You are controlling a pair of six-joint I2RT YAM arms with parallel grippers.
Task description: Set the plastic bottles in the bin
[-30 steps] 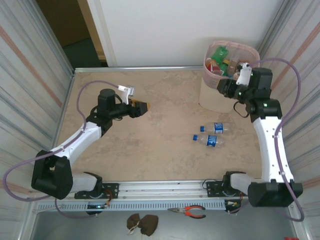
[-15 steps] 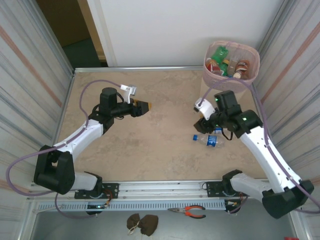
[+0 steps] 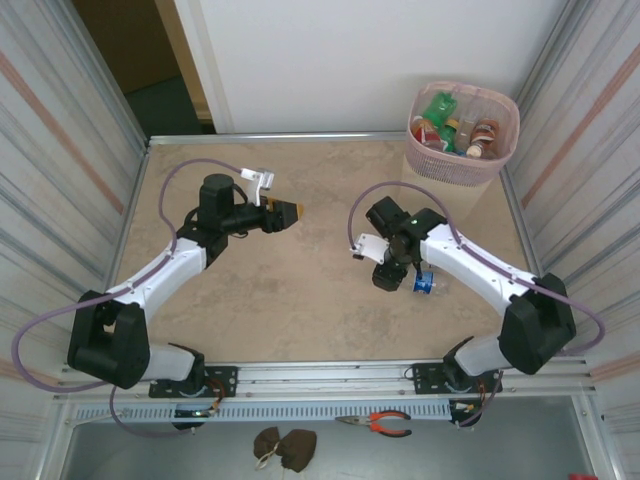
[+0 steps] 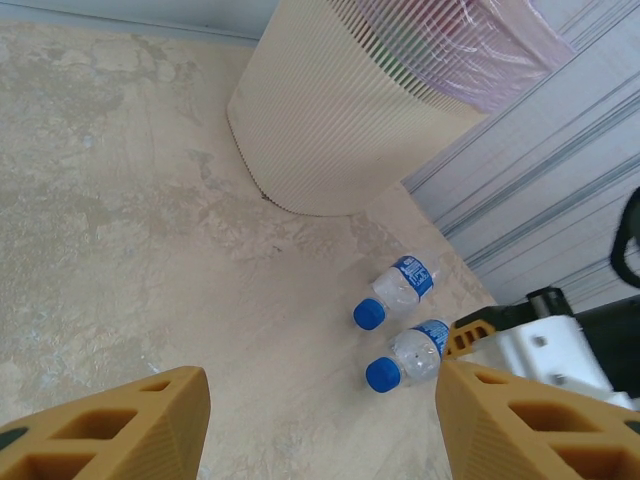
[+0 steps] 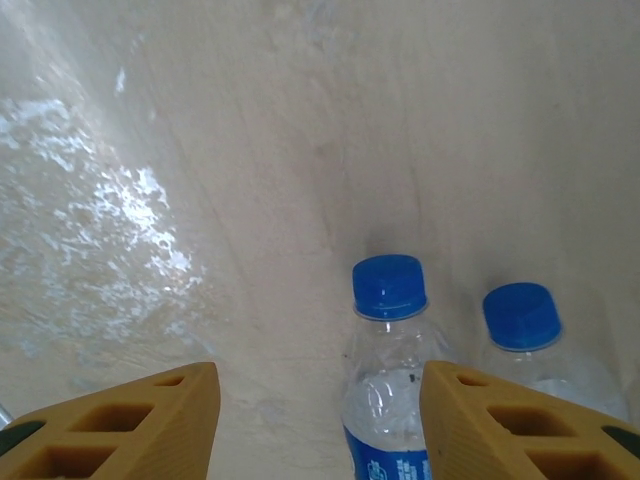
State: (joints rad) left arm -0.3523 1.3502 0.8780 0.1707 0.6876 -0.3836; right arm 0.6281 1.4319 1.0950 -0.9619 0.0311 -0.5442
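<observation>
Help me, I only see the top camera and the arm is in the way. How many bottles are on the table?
Observer: Two. The left wrist camera shows two plastic bottles lying side by side, out from the bin.
Operator: What colour are their caps?
Observer: Both caps are blue, plain in the right wrist camera.
Operator: Is the right gripper open?
Observer: Yes. The right gripper is open, with one bottle lined up between its fingers, not yet gripped.
</observation>
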